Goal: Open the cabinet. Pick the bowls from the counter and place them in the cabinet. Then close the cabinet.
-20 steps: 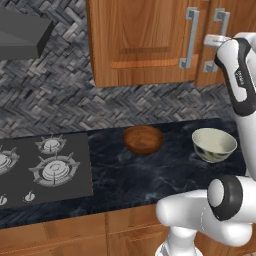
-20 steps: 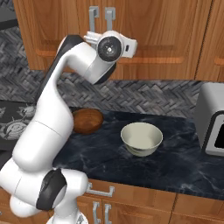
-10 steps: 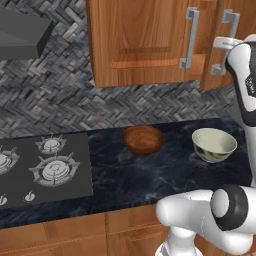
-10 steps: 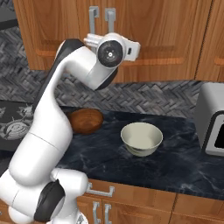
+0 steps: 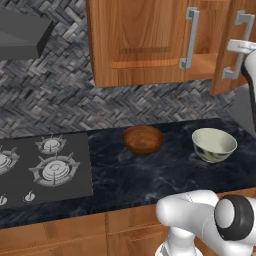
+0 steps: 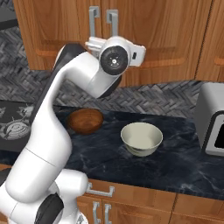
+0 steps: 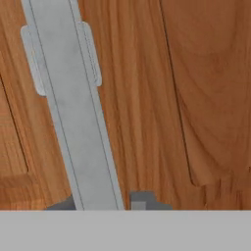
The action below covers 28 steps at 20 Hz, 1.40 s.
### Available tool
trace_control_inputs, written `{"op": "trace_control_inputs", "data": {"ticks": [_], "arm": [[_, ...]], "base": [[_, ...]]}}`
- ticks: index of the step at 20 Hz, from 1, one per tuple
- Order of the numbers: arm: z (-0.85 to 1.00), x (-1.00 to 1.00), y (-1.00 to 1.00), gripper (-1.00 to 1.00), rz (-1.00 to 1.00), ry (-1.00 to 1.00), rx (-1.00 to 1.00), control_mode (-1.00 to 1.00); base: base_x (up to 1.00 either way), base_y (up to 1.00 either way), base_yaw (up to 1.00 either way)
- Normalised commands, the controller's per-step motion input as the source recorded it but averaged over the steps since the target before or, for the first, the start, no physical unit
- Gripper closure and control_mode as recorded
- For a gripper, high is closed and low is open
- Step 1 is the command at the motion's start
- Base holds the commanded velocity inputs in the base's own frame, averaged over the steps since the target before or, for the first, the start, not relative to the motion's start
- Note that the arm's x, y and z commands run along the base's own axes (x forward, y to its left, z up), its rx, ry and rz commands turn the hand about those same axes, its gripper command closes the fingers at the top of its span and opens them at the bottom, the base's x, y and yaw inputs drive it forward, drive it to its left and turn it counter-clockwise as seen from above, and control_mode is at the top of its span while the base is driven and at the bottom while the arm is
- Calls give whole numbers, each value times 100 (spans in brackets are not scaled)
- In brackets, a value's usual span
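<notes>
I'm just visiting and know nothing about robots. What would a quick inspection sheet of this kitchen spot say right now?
Surface: black marble counter, both bowls resting on it.
Job's things: wooden bowl and cream bowl stand apart, upright, untouched. Cabinet: right door swung partly open, left door shut.
Clutter: gas hob at the counter's left; a grey appliance at its right.
Claw: claw at the right door's handle, the bar between its fingertips; grip cannot be confirmed.
Cables: nothing seen.
Surroundings: grey herringbone wall tiles, hood above the hob, lower wooden drawers.
</notes>
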Motion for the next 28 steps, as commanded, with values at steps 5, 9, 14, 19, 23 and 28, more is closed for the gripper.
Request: {"op": "trace_control_inputs", "data": {"ticks": [5,9,14,19,23,28], "arm": [[3,-50,-54,100,0,0,0,-100],[0,-41,-51,100,0,1,0,-100],[0,-21,-34,100,0,4,0,-100],[-1,-4,-16,-100,0,6,0,-100],[-9,0,-11,-100,0,0,0,-100],[-10,-1,-14,-100,0,0,0,-100]], "base": [[0,0,0],[0,0,0],[0,0,0],[0,0,0],[0,0,0],[0,0,0]]}}
